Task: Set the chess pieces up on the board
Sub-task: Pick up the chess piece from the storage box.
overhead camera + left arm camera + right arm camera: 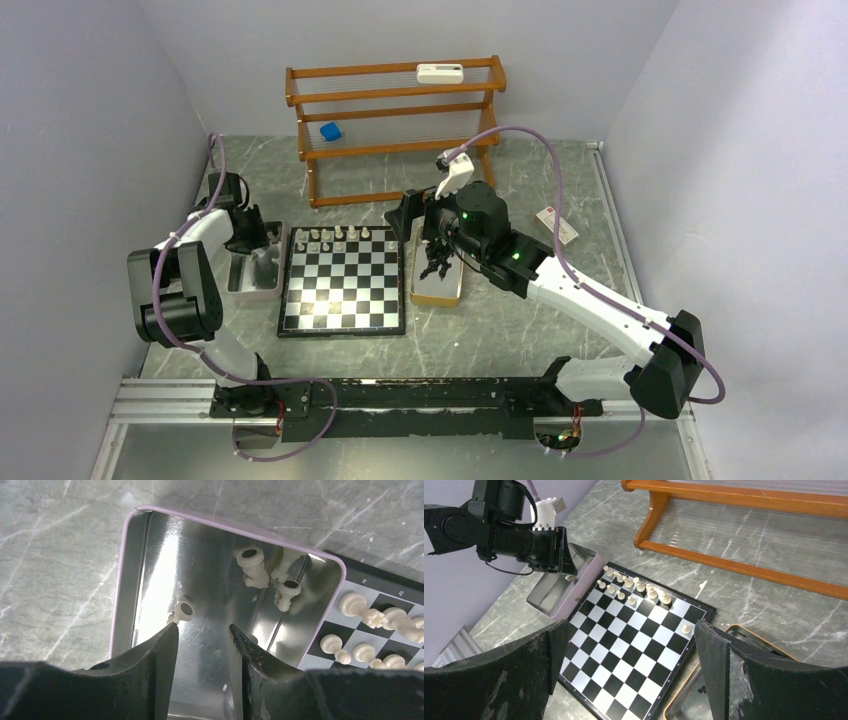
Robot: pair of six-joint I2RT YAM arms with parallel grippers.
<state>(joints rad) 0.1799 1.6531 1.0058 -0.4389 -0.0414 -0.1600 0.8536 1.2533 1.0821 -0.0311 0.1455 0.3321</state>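
Observation:
The board (343,285) lies between two trays, with cream chess pieces (340,236) in its far rows. My left gripper (202,630) hangs open over the silver lilac-rimmed tray (127,580), nothing between its fingers. Several cream pieces lie in that tray: one (184,610) just off the left fingertip, the others (252,566) farther right. My right gripper (631,630) is wide open and empty above the board (634,650), near the gold-rimmed tray (437,290) that holds black pieces (435,262). A lone cream pawn (686,628) stands near the board's right edge.
A wooden rack (395,120) stands behind the board, with a blue cube (330,131) on a shelf and a white device (440,72) on top. A small card (556,226) lies at the right. Grey walls close in on both sides.

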